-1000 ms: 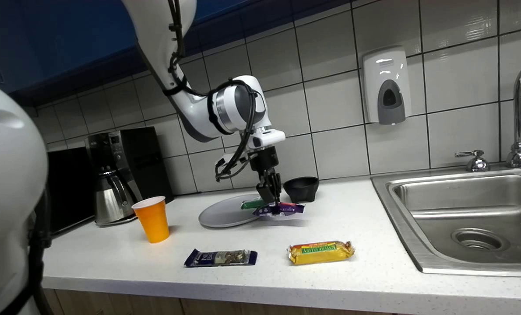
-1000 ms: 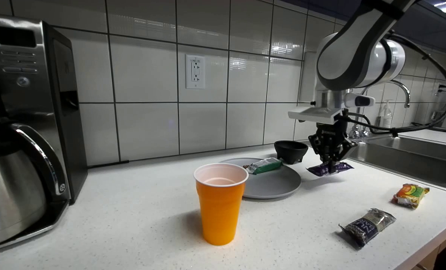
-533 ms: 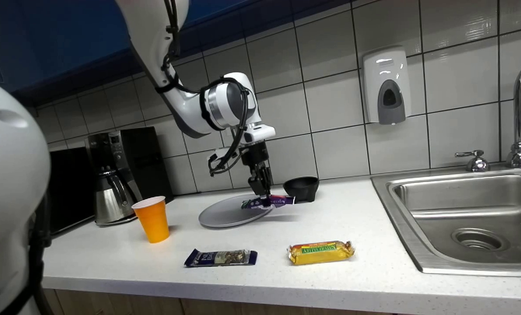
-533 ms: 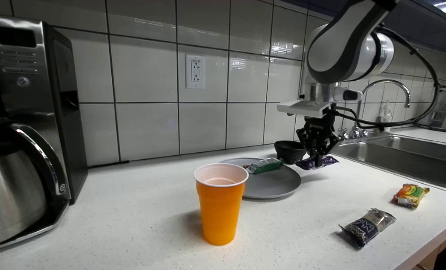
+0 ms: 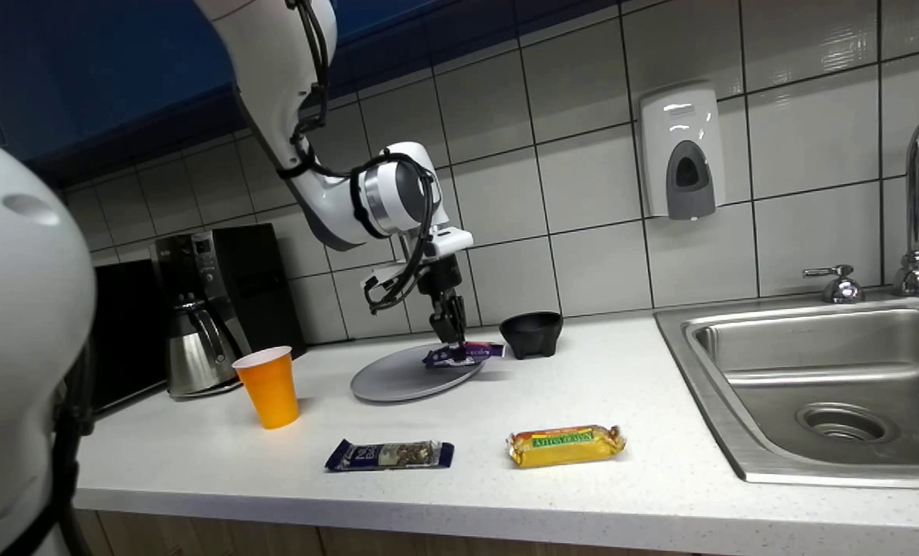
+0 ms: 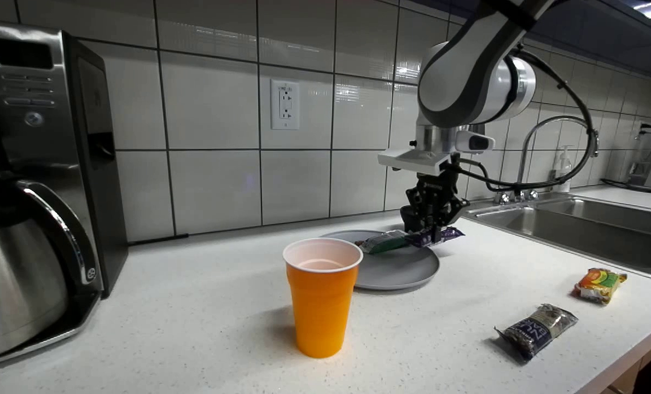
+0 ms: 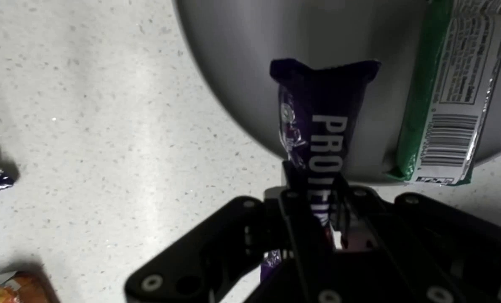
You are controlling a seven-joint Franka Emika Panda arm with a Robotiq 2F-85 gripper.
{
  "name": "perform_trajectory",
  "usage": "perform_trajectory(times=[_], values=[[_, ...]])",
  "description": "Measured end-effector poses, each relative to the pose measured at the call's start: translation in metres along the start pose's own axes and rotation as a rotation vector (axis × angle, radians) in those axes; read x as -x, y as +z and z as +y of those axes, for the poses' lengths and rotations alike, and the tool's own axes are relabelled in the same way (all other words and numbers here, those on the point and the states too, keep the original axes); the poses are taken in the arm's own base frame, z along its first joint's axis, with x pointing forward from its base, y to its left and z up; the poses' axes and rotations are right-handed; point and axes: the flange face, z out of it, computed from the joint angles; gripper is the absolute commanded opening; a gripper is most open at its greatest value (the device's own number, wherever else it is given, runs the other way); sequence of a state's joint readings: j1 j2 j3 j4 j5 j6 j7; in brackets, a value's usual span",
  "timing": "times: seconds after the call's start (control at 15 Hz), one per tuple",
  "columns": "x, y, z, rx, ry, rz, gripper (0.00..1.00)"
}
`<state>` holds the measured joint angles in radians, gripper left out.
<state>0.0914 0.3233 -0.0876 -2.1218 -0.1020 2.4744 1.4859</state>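
Note:
My gripper (image 7: 313,179) is shut across the middle of a purple protein bar (image 7: 326,118), whose far end reaches over the rim of a grey plate (image 7: 242,71). In both exterior views the gripper (image 5: 457,351) (image 6: 434,236) points down at the plate's edge, with the purple bar (image 5: 484,350) (image 6: 450,235) sticking out on either side. A green-and-white bar (image 7: 448,105) lies on the plate, beside the held one. That green bar (image 6: 385,241) is hidden in the exterior view where the purple bar crosses in front. Whether the purple bar touches the plate I cannot tell.
A black bowl (image 5: 533,333) stands by the wall near the gripper. An orange cup (image 5: 269,390) (image 6: 323,306) is beside the plate. A dark nut bar (image 5: 390,455) and a yellow bar (image 5: 566,446) lie toward the counter front. The sink (image 5: 703,386) and coffee maker (image 6: 57,137) flank the counter.
My gripper has carried the purple bar from beside the plate to over its edge, leftward in both exterior views, and has come down in the last half second. The grip is unchanged.

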Motion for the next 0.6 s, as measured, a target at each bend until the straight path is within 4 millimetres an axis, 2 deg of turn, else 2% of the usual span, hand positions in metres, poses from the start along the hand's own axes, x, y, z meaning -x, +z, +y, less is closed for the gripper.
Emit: perform_trajectory(times=[0.33, 0.6], values=[[0.017, 0.008, -0.031, -0.018, -0.031, 0.005, 0.04], [0.032, 0.023, -0.045, -0.011, -0.058, 0.007, 0.04]])
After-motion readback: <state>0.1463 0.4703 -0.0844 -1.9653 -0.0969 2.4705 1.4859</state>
